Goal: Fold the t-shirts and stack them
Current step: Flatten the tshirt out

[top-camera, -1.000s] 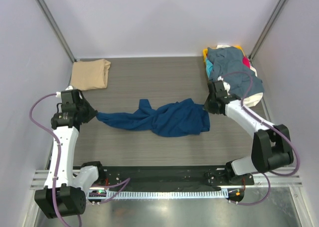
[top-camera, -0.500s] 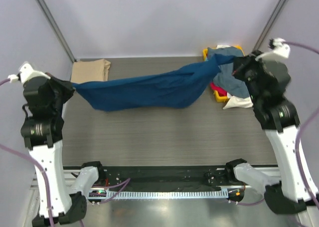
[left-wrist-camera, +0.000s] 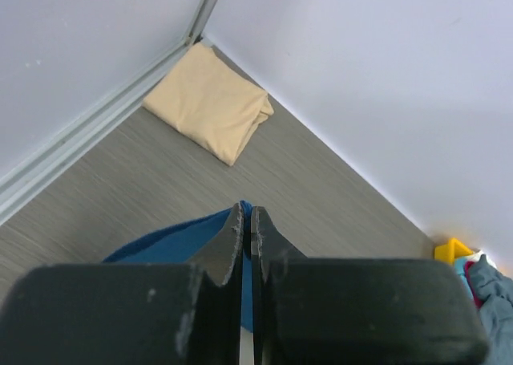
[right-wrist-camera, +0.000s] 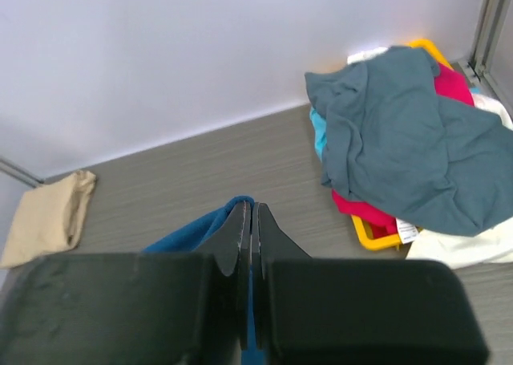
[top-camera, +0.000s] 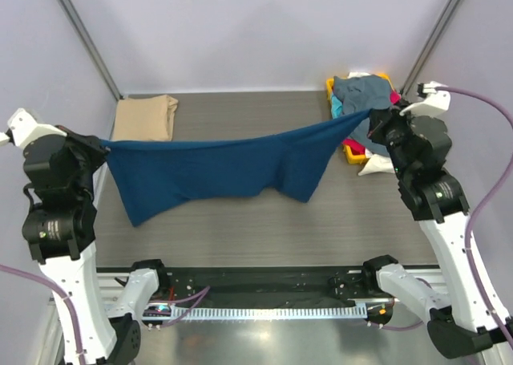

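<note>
- Your left gripper [top-camera: 103, 146] and right gripper [top-camera: 373, 115] clamp one navy shirt [top-camera: 216, 168], its length stretched left to right.
- One folded tan shirt [top-camera: 144, 118]; one heaped pile [top-camera: 365, 95].

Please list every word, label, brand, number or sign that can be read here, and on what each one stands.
No text can be read in any view.
A small white tag in the pile of t-shirts: dark marks, too small to read.
The navy blue t-shirt and the tan t-shirt: no print shows.
</note>
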You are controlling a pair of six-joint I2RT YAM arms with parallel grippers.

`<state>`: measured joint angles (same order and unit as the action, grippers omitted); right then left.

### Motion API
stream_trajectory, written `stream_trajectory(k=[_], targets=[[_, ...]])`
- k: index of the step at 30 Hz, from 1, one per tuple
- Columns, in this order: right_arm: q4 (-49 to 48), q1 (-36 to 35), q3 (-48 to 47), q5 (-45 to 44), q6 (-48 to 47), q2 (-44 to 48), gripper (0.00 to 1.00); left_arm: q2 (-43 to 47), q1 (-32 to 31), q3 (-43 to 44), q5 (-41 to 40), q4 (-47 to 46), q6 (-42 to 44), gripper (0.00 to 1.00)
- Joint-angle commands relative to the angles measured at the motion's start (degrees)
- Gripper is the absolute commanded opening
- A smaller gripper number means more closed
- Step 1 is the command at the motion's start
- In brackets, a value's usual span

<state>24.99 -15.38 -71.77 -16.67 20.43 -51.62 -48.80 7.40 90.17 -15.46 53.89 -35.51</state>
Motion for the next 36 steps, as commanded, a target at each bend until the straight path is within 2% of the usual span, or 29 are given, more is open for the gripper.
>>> stream_trajectory(k=[1,9,15,21,25,26,29,30,32,33,34,36], targets=[[-4.78,0.17,-8.64,0.49,-1.26,7.66,0.01,2.3,0.42,8.77,-4.83,-0.63,2.54,0.0],[-6.88,0.17,-17.34,7.52,-6.27,21.27,0.01,2.3,0.34,19.24,-3.44,-2.38,6.76,0.0],[-7.5,0.17,-24.72,9.02,-8.82,19.11,0.01,-1.72,-0.28,28.11,-2.73,-3.09,8.26,0.0],[-7.77,0.17,-30.52,3.58,-11.8,4.97,0.01,-11.57,-0.45,36.81,-0.97,3.49,8.35,0.03],[-8.21,0.17,-34.13,1.37,-13.21,-7.77,0.01,-21.31,-0.37,36.66,0.34,7.81,8.17,0.04],[-8.29,0.17,-34.75,1.37,-13.22,-13.63,0.01,-22.73,-0.37,35.52,0.78,8.07,8.09,0.04],[-10.13,0.17,-34.84,2.08,-13.31,-22.27,0.01,-26.95,-0.1,27.45,0.96,6.5,7.82,0.01],[-10.57,0.17,-34.58,2.25,-13.31,-28.22,0.01,-27.75,0.68,21.95,0.96,4.32,7.56,0.01],[-11.63,0.26,-34.32,2.69,-12.87,-33.96,0.01,-31.0,1.82,15.86,0.96,1.24,6.77,0.01],[-11.9,0.35,-34.66,3.65,-12.52,-40.52,0.01,-32.75,3.22,10.34,0.87,-1.74,6.42,0.01],[-12.16,0.61,-34.76,4.27,-11.65,-43.45,0.04,-34.68,3.85,8.37,0.61,-2.81,6.07,0.01],[-11.99,1.05,-37.82,4.71,-11.02,-50.74,0.22,-43.54,6.21,6.16,3.31,-4.23,4.4,0.04]])
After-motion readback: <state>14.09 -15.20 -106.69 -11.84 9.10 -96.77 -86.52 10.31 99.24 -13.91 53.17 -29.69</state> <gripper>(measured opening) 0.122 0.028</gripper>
